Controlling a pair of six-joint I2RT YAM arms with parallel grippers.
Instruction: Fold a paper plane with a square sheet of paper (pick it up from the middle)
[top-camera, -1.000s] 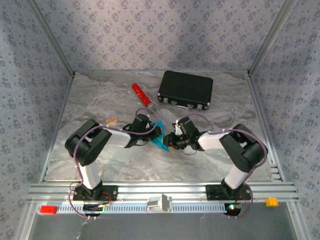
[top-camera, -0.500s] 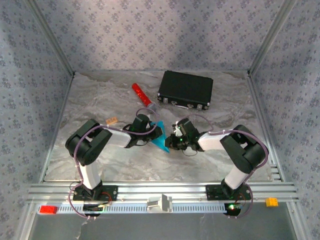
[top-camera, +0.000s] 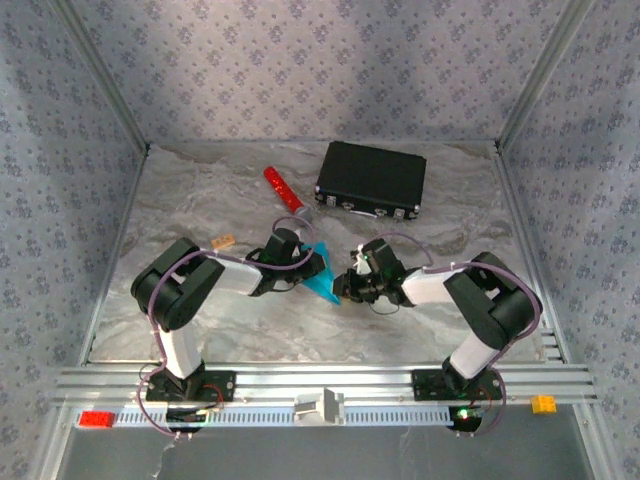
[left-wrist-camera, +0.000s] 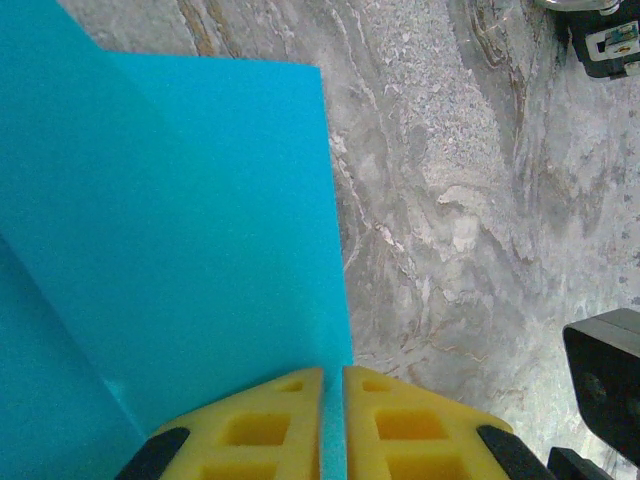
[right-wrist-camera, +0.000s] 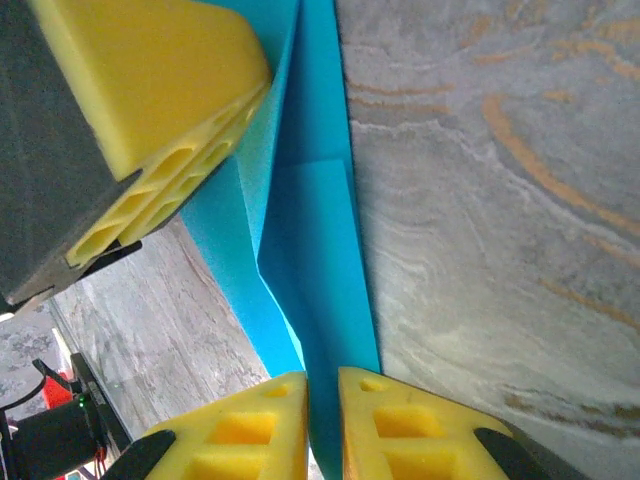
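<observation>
The cyan square sheet of paper, folded into a narrow pointed shape with layered flaps, hangs just above the middle of the table between the two arms. My left gripper is shut on its upper edge. In the left wrist view the paper runs out from between the yellow fingers of the left gripper. My right gripper is still part open at the lower tip. In the right wrist view a creased strip of the paper runs into the right gripper, with a left fingertip at the upper left.
A red cylinder lies behind the left gripper. A black case sits at the back right. A small tan block rests just behind the left arm. Patterned walls close three sides of the marbled table.
The right gripper has partly closed at the paper's lower tip and shifted slightly right and toward the near edge. More of the blue paper shows stretched between the grippers. The left gripper has held still.
</observation>
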